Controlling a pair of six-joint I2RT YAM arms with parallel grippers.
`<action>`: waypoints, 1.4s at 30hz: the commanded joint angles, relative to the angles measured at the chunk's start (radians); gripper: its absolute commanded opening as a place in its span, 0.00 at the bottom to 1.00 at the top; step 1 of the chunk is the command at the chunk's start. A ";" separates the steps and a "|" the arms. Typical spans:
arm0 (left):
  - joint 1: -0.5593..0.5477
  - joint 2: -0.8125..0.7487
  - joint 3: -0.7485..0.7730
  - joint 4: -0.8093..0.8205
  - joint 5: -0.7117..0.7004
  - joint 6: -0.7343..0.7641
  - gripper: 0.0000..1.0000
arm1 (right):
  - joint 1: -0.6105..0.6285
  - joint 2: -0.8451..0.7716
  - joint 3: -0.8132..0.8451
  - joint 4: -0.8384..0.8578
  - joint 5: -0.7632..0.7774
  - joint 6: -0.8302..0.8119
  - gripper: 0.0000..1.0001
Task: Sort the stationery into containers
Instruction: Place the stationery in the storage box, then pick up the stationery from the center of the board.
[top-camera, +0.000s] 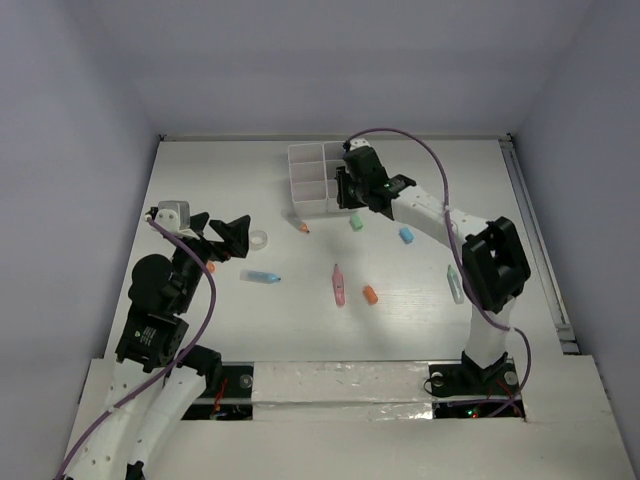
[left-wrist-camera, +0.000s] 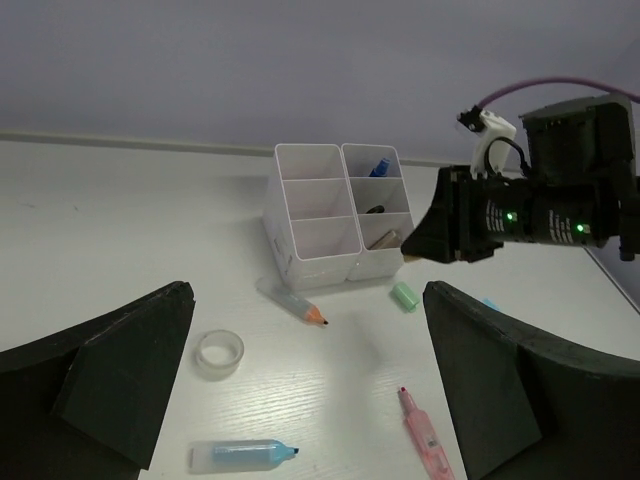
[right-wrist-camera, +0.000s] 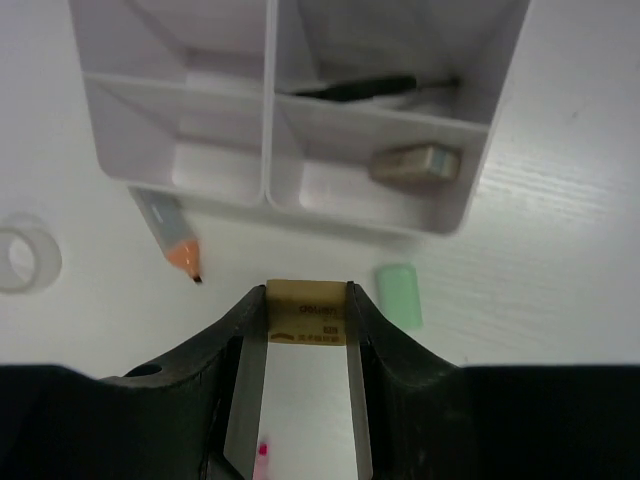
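Observation:
The white organiser stands at the back of the table. In the right wrist view its wall is just ahead; a slim black pen-like tool and a tan eraser lie in two compartments. A blue-capped bottle sits in a far one. My right gripper is shut on another tan eraser, held above the table just short of the box. My left gripper hangs open and empty near a light-blue marker, a pink marker and an orange-tipped marker.
A clear tape roll lies beside the left gripper. A green marker cap, a blue marker cap, an orange marker cap and a pale-green marker are scattered mid-table. A small orange bit sits by the left arm.

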 joint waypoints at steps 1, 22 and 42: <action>-0.004 -0.001 0.007 0.037 0.005 0.007 0.99 | -0.017 0.077 0.107 0.077 0.023 -0.043 0.10; -0.004 0.019 0.005 0.039 0.002 0.009 0.99 | -0.054 0.180 0.222 0.126 0.050 -0.020 0.52; 0.028 0.056 0.020 -0.004 -0.132 -0.015 0.99 | 0.154 0.246 0.401 0.117 -0.308 -0.180 0.15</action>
